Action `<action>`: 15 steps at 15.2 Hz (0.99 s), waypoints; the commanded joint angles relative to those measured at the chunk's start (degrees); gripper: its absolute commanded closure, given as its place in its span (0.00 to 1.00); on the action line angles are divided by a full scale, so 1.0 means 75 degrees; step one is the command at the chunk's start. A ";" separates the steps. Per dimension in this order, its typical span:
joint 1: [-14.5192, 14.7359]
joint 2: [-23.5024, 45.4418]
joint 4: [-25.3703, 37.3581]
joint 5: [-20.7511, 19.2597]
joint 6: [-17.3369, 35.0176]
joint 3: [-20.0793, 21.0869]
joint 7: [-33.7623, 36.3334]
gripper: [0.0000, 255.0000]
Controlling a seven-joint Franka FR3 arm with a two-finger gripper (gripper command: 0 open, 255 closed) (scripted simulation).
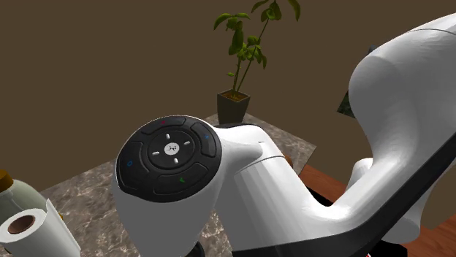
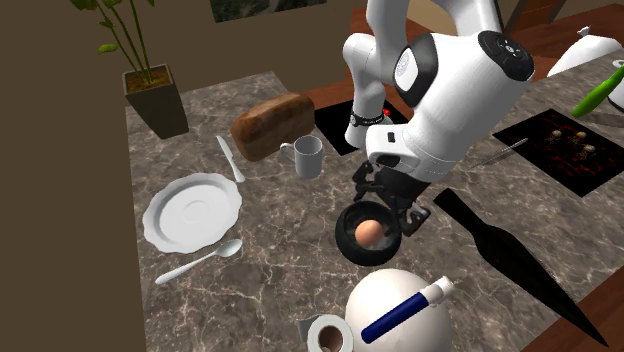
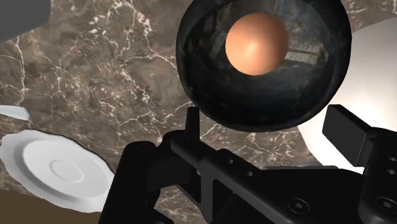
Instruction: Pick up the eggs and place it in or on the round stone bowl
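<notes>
A brown egg (image 2: 369,232) lies inside a round black bowl (image 2: 349,250) on the marble counter. My black gripper (image 2: 388,203) hangs just above the bowl, open, with nothing between its fingers. In the wrist view the egg (image 3: 256,44) rests in the bowl (image 3: 203,83) just beyond the gripper (image 3: 270,127), whose fingertips (image 3: 191,122) stand wide apart and touch neither egg nor bowl. In the shoulder view the white arm (image 1: 278,190) hides the bowl and the hand.
A white plate (image 2: 192,212), a spoon (image 2: 200,262), a knife (image 2: 230,158), a mug (image 2: 305,156) and a bread loaf (image 2: 272,125) lie toward the second exterior view's left. A white dome with a blue tube (image 2: 400,310) and a paper roll (image 2: 328,335) sit close below the bowl. A potted plant (image 2: 155,100) stands at the corner.
</notes>
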 commanded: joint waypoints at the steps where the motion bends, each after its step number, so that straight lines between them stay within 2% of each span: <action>1: 0.0000 0.0000 0.0000 0.0000 0.0000 0.0000 0.0000 0.00; 3: 0.0000 0.0000 0.0000 0.0000 0.0000 0.0000 0.0000 0.00; 7: 0.0060 -0.0390 0.0623 0.0414 -0.0864 0.0049 -0.0278 0.00; 15: 0.0060 -0.0390 0.0623 0.0414 -0.0864 0.0049 -0.0278 0.00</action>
